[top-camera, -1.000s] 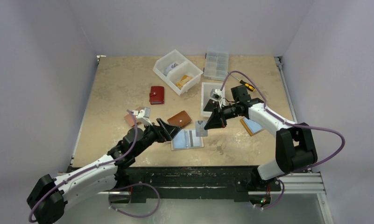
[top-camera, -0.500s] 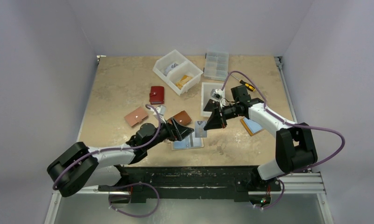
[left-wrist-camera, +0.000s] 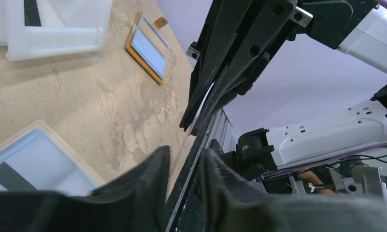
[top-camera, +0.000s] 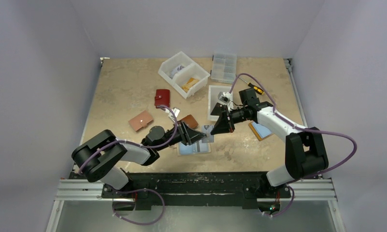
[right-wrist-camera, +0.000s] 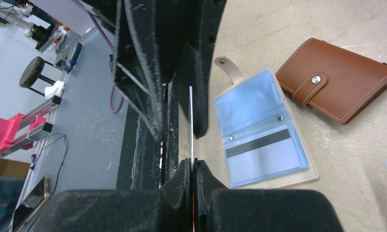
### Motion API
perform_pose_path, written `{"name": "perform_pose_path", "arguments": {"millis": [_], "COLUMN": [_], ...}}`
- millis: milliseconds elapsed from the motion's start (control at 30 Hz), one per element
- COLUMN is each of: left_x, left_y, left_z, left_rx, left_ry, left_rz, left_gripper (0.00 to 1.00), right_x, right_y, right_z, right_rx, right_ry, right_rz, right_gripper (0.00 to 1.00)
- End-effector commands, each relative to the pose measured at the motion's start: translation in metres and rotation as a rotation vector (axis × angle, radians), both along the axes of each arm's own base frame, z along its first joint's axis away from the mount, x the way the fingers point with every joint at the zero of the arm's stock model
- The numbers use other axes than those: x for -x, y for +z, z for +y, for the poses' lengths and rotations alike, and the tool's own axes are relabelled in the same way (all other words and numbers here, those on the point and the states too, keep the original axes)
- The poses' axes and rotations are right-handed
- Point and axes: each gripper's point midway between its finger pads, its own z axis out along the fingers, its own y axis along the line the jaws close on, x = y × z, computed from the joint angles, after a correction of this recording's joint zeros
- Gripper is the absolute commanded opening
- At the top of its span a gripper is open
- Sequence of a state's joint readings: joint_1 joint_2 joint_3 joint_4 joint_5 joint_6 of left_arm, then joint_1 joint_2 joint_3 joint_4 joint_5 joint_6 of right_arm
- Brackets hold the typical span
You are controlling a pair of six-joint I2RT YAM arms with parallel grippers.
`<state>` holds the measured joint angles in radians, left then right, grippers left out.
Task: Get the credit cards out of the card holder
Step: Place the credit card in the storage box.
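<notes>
Handover above the near middle of a sandy table (top-camera: 119,92), with two robot arms meeting nose to nose. At the tip of the right claw (right-wrist-camera: 192,164) the fingers are clenched on a thin card (right-wrist-camera: 191,116), held edge-on so that the right wrist view sees it only as a pale line rising from between the pads. The left claw (left-wrist-camera: 184,154) reaches in from the opposite side with one finger on each face of the card's free end. Its jaws stand narrow, but I cannot tell whether they have bitten on the card or are a hair off it. Holding the card level and clear of the table seems deliberate: a flat card lying on a surface gives fingers no edge to pinch, while one held in the air offers both faces. Just below the meeting point lies the card holder (right-wrist-camera: 264,140), spread open and flat like a booklet, its beige cover down and its blue plastic sleeves facing up. One striped card (right-wrist-camera: 264,153), grey with a black band, sits in the lower sleeve – so the emptying looks only part done. A brown wallet (right-wrist-camera: 336,79) with its strap snapped shut lies close beside the holder, and a red wallet (top-camera: 162,98) rests farther back on the table.
</notes>
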<state>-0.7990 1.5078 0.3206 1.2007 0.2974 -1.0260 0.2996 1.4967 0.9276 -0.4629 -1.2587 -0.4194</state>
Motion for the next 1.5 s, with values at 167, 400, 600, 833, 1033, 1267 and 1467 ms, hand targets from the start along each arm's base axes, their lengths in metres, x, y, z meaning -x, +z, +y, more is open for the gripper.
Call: {"name": "perform_pose_path", "arguments": {"millis": [167, 400, 600, 833, 1033, 1267, 1467], "left_x": [0.009, 0.003, -0.039, -0.145, -0.243, -0.337, -0.38], "left_y": [0.037, 0.019, -0.019, -0.011, 0.001, 0.023, 0.033], "left_z": [-0.016, -0.011, 0.024, 0.097, 0.141, 0.17, 0.166], "left_rx": [0.16, 0.031, -0.312, -0.649, -1.002, -1.254, -1.248], "left_ry": [-0.119, -0.077, 0.028, 0.109, 0.15, 0.303, 0.392], "left_rz": [-0.098, -0.111, -0.04, 0.011, -0.079, -0.22, -0.354], "left_gripper": [0.0, 0.0, 0.0, 0.0, 0.0, 0.0, 0.0], "right_x": [0.001, -0.005, -0.032, -0.041, -0.038, -0.034, -0.03], "right_y": [0.011, 0.007, 0.002, 0.011, 0.019, 0.023, 0.021], "right_z": [0.001, -0.001, -0.014, -0.028, -0.03, -0.033, -0.034], "right_rx": [-0.044, -0.004, 0.103, 0.085, 0.073, 0.066, 0.06], "right_ry": [0.013, -0.022, -0.149, -0.211, -0.21, -0.217, -0.217], "right_rz": [-0.017, -0.042, -0.131, -0.156, -0.194, -0.225, -0.228], "right_gripper": [0.0, 0.57, 0.99, 0.99, 0.99, 0.99, 0.99]}}
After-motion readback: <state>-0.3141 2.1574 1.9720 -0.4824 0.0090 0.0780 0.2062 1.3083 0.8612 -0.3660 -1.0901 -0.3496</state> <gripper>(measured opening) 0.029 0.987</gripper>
